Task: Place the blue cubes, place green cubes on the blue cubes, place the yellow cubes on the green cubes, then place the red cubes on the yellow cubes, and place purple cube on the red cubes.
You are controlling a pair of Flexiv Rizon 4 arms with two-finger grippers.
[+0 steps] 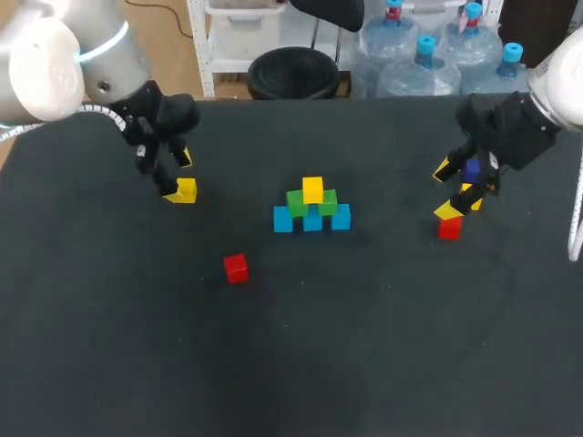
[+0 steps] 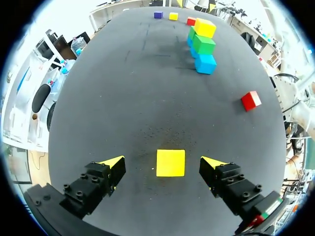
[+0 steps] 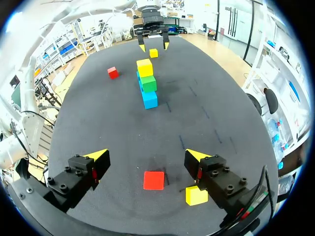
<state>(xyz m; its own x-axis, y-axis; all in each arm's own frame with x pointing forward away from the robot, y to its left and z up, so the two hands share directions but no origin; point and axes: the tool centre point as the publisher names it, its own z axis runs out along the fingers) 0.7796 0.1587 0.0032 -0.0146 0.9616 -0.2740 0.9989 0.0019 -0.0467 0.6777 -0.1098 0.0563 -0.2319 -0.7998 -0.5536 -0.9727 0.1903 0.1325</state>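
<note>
Cubes lie across the black table [image 1: 109,364]. Nearest, a lone red cube [image 1: 235,268] sits at 7 o'clock from the pyramid, well apart from it. The pyramid stands mid-table: 3 blue cubes [image 1: 312,221] in a row, 2 green cubes [image 1: 297,203] on them, 1 top yellow cube [image 1: 312,188] above. At its 3 o'clock the right gripper [image 3: 146,157] hangs released, fingers spread wide, with a second red cube [image 3: 153,180] between them, touched by neither. At 1 o'clock of that cube lie a spare yellow cube [image 3: 196,195], just beside one finger, then the purple cube [image 2: 158,15]. At the pyramid's 9 o'clock the left gripper [image 2: 164,161] is likewise released, a left yellow cube [image 2: 171,169] between its fingers, untouched.
</note>
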